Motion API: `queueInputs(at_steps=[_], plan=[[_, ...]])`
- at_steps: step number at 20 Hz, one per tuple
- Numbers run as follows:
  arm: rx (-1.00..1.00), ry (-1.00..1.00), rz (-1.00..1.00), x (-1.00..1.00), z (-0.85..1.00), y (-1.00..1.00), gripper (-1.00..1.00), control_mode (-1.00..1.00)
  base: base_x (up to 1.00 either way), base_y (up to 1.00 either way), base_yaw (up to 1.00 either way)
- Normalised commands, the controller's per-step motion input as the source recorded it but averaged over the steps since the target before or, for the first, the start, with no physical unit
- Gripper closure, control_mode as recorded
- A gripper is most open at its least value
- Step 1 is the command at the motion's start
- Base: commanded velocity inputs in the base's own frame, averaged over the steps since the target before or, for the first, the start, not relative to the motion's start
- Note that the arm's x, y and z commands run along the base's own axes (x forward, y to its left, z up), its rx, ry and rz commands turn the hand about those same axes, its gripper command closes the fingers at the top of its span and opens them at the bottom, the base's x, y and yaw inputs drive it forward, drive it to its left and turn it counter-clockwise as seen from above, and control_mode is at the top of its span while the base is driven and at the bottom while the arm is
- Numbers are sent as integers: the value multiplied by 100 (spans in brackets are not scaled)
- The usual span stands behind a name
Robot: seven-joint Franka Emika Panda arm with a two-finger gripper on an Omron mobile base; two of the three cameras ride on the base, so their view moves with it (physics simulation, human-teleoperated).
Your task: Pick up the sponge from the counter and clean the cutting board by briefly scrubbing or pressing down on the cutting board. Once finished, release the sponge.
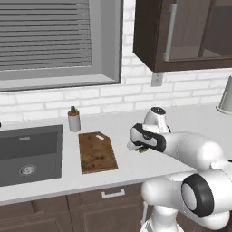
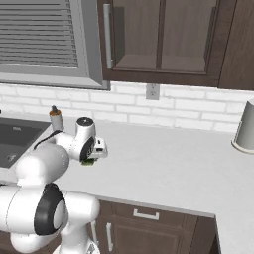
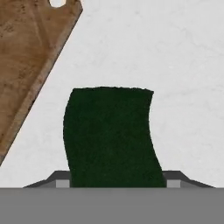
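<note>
The dark green sponge [image 3: 109,135] sits between my two fingertips [image 3: 62,180], whose jaws press on both of its sides; the gripper [image 3: 118,181] is shut on it. A sliver of the sponge [image 1: 143,150] peeks out under the hand, low over the counter [image 1: 136,168], and the sponge [image 2: 89,161] appears as a green and yellow edge. The brown stained cutting board [image 1: 97,152] lies flat just left of the hand, its holed corner [image 3: 30,57] at the upper left of the hand view.
A dark grey sink [image 1: 29,152] is set into the counter left of the board. A small soap bottle [image 1: 74,119] stands behind the board near the wall. A pale container [image 2: 245,128] stands far right. Wall cabinets [image 2: 158,39] hang overhead.
</note>
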Motion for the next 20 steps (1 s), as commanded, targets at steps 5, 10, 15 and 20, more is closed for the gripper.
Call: queueInputs(at_steps=[5,10,15,20], plan=[[0,10,58,0,35,83,100,-100,0,0,0],[0,15,69,2,-12,79,100,-100,0,0,0],[-1,9,63,-2,-9,78,100,-100,0,0,0],[-2,0,25,-3,0,53,100,-100,0,0,0]])
